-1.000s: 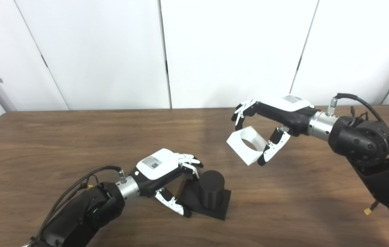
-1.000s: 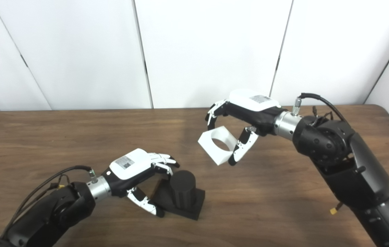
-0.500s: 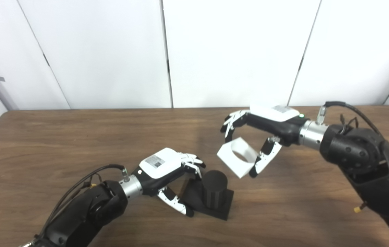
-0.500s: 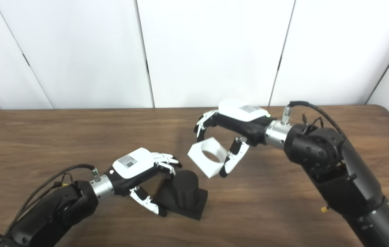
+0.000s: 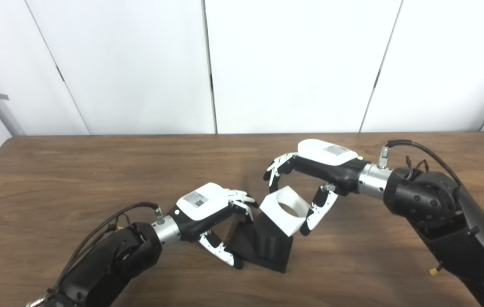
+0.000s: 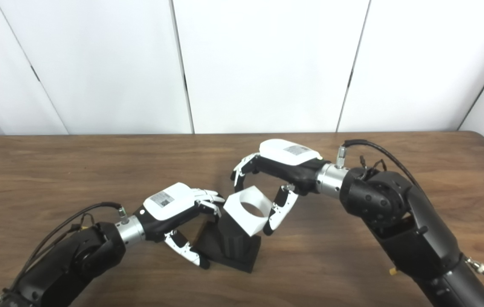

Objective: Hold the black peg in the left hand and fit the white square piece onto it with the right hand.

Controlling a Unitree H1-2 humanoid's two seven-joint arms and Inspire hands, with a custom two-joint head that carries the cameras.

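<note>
My left hand (image 5: 207, 209) sits low, fingers curled in a grasp, arm bent in from the left. My right hand (image 5: 310, 170) reaches across, fingers and thumb pinching closed.

Your right hand (image 5: 310, 179) carries the white square plastic piece with a round hole (image 5: 283, 209) tilted right over the black cylindrical peg on its square base (image 5: 267, 247). Just to its left, your left hand (image 5: 207, 213) crowds the base's near side. To its right and beyond it, the brown wooden table (image 5: 97, 170) lies open.
</note>
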